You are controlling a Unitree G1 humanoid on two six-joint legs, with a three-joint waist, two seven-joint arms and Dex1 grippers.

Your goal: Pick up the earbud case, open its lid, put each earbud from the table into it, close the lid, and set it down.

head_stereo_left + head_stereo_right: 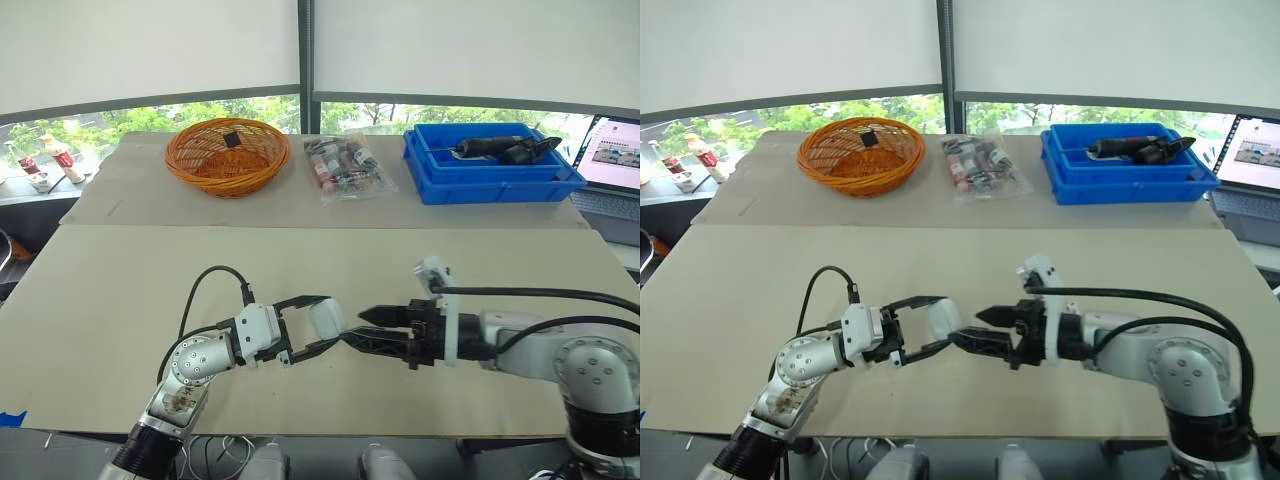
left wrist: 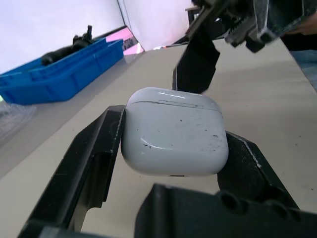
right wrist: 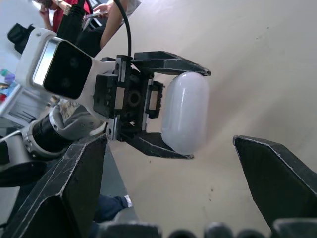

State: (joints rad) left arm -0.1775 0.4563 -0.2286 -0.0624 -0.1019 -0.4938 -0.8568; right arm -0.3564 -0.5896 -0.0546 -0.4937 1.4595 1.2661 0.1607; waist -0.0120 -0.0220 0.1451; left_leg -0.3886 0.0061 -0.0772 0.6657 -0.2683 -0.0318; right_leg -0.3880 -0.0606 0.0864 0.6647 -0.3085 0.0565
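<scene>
- Head view: the left claw (image 1: 330, 322) is closed on the white earbud case (image 1: 324, 318) and holds it over the worktop (image 1: 120, 290). The right claw (image 1: 355, 326) is open, with its tips just beside the case.
- Left wrist view: the case sits tight between two black fingers (image 2: 94, 158). Its lid is shut.
- Right wrist view: the right claw's fingers (image 3: 74, 193) are wide apart, hold nothing and face the case.

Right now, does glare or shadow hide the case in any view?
Left wrist view: the case in the left pincer shows only thin highlights near its lid seam, scuffs readable. Right wrist view: a broad soft sheen on it, outline intact. Left eye view: even daylight from the windows on the table, no hard shadow across the case.
</scene>
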